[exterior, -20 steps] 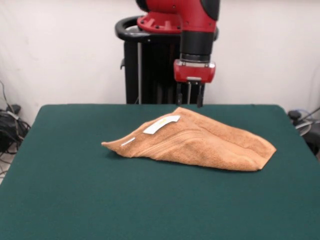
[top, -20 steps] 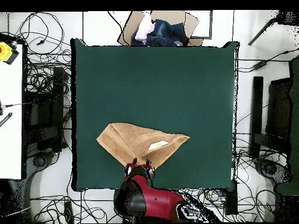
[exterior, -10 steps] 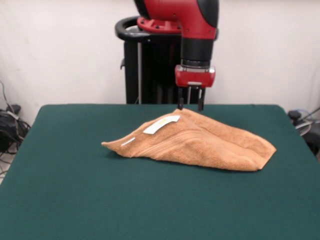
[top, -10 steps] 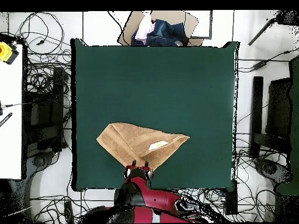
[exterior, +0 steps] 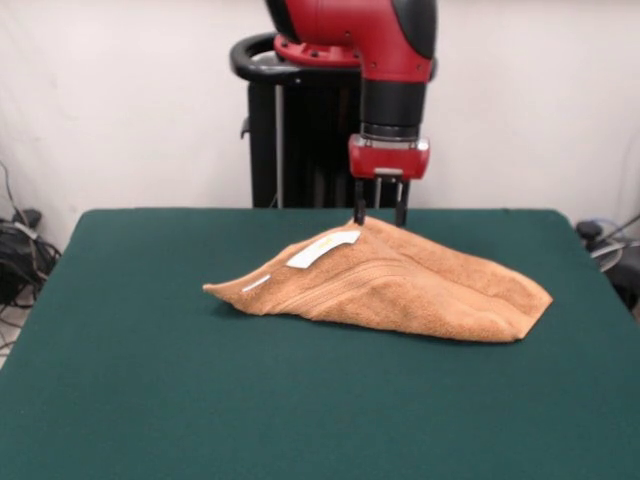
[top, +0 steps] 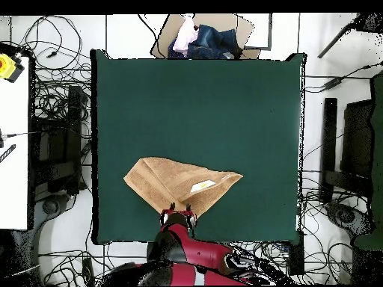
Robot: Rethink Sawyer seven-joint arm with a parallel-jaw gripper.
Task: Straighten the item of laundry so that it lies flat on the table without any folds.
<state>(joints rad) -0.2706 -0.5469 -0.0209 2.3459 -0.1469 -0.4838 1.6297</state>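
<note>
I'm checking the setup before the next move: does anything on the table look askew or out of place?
Yes: the orange-tan towel lies folded over itself into a wedge, set crooked on the green table, with its white label turned up. The open gripper hangs at its far corner. Nothing looks spilled or damaged.

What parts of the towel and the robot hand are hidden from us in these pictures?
- Towel: its folded-under layers are hidden in both views by its own top layer.
- White label: print too small to read.
- Gripper: overhead, the arm covers most of it; only the open tips show.
</note>
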